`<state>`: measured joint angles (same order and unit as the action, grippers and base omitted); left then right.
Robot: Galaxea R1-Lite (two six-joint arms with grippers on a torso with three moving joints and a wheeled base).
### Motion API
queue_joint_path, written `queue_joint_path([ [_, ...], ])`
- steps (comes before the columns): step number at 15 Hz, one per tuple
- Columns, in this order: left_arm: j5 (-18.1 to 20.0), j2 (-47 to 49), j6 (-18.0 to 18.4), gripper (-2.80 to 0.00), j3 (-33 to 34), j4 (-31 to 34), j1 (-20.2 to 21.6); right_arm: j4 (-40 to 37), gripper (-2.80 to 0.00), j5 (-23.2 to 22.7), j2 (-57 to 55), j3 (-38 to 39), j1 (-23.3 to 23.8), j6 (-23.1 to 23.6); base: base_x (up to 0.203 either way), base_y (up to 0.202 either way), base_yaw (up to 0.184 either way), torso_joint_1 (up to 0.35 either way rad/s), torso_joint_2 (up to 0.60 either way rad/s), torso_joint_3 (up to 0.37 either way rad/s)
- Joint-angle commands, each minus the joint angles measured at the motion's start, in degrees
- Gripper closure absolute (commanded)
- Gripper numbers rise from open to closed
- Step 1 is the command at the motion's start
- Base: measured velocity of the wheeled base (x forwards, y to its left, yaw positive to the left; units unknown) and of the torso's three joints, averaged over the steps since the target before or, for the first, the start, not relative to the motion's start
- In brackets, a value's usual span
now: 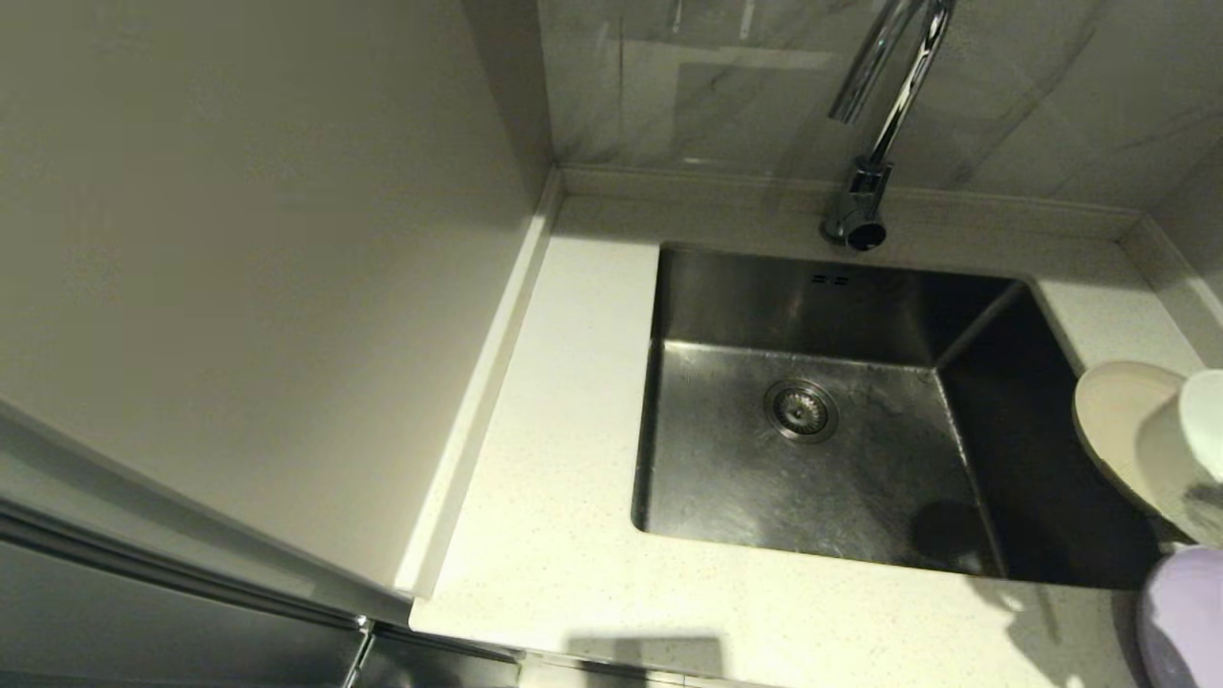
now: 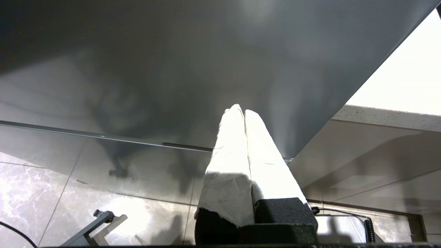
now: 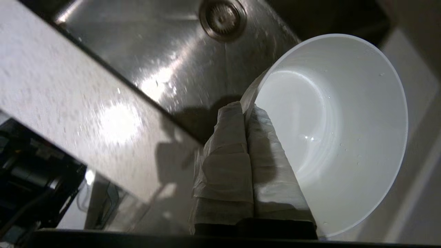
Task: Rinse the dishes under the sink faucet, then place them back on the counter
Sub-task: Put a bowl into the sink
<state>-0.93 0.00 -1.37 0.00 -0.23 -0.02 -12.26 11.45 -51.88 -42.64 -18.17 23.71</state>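
We see our right gripper [image 3: 245,112] pinching the rim of the small white bowl [image 3: 341,137], one taped finger inside the wall and one outside, pressed tight on it. The bowl is held roughly upright and hangs over the right part of the sink [image 1: 812,459], with droplets on its inner wall. In the head view the bowl [image 1: 1206,420] shows at the right edge, in front of the cream-beige plate [image 1: 1123,420] that juts over the basin's right edge. The lavender plate [image 1: 1185,621] sits at the near right corner of the counter [image 1: 554,535]. The chrome faucet [image 1: 874,134] stands behind the sink. Our left gripper [image 2: 244,112] is parked low beside the cabinet, its fingers pressed together on nothing.
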Motion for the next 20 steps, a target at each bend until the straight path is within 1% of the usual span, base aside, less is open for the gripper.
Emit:
queue_joint_path([
  [1, 0.0, -0.1, 0.0, 0.00, 0.0, 0.0, 0.0, 7.1, 0.00, 0.9, -12.6, -0.1, -4.5, 0.2, 0.000, 0.000, 0.000, 0.000, 0.00, 0.000],
  [4, 0.0, -0.1, 0.0, 0.00, 0.0, 0.0, 0.0, 10.3, 0.00, 2.7, -24.3, -3.3, -6.4, -0.6, 0.000, 0.000, 0.000, 0.000, 0.00, 0.000],
  [6, 0.0, -0.1, 0.0, 0.00, 0.0, 0.0, 0.0, 11.1, 0.00, 5.7, -32.1, -6.5, -6.8, -3.2, 0.000, 0.000, 0.000, 0.000, 0.00, 0.000],
  [9, 0.0, -0.1, 0.0, 0.00, 0.0, 0.0, 0.0, 11.5, 0.00, 10.4, -41.6, -14.0, -6.8, -11.1, 0.000, 0.000, 0.000, 0.000, 0.00, 0.000],
  [11, 0.0, -0.1, 0.0, 0.00, 0.0, 0.0, 0.0, 11.4, 0.00, 13.3, -46.6, -19.8, -6.7, -17.3, 0.000, 0.000, 0.000, 0.000, 0.00, 0.000],
  [12, 0.0, -0.1, 0.0, 0.00, 0.0, 0.0, 0.0, 11.2, 0.00, 15.5, -48.8, -22.6, -6.5, -20.4, 0.000, 0.000, 0.000, 0.000, 0.00, 0.000],
  [13, 0.0, -0.1, 0.0, 0.00, 0.0, 0.0, 0.0, 11.0, 0.00, 18.1, -51.1, -24.8, -5.9, -22.4, 0.000, 0.000, 0.000, 0.000, 0.00, 0.000],
  [14, 0.0, -0.1, 0.0, 0.00, 0.0, 0.0, 0.0, 10.6, 0.00, 20.5, -53.1, -26.8, -4.9, -23.3, 0.000, 0.000, 0.000, 0.000, 0.00, 0.000],
  [16, 0.0, -0.1, 0.0, 0.00, 0.0, 0.0, 0.0, 6.6, 0.00, 23.9, -56.9, -31.2, -2.5, -23.9, 0.000, 0.000, 0.000, 0.000, 0.00, 0.000],
  [17, 0.0, -0.1, 0.0, 0.00, 0.0, 0.0, 0.0, 3.3, 0.00, 24.3, -58.4, -34.1, -1.4, -24.2, 0.000, 0.000, 0.000, 0.000, 0.00, 0.000],
  [18, 0.0, -0.1, 0.0, 0.00, 0.0, 0.0, 0.0, 0.6, 0.00, 24.5, -60.5, -38.0, -0.5, -25.5, 0.000, 0.000, 0.000, 0.000, 0.00, 0.000],
  [20, 0.0, -0.1, 0.0, 0.00, 0.0, 0.0, 0.0, -3.8, 0.00, 24.4, -66.5, -47.3, 0.8, -29.7, 0.000, 0.000, 0.000, 0.000, 0.00, 0.000],
])
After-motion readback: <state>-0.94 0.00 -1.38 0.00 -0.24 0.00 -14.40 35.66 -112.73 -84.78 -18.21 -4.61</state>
